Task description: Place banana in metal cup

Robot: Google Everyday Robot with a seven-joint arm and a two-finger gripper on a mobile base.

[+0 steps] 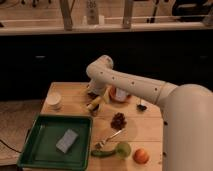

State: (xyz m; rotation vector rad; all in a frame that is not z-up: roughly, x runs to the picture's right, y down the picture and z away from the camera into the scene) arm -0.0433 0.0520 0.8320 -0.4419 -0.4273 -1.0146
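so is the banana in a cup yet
out: banana shows whole by the end effector above the table, nothing around it
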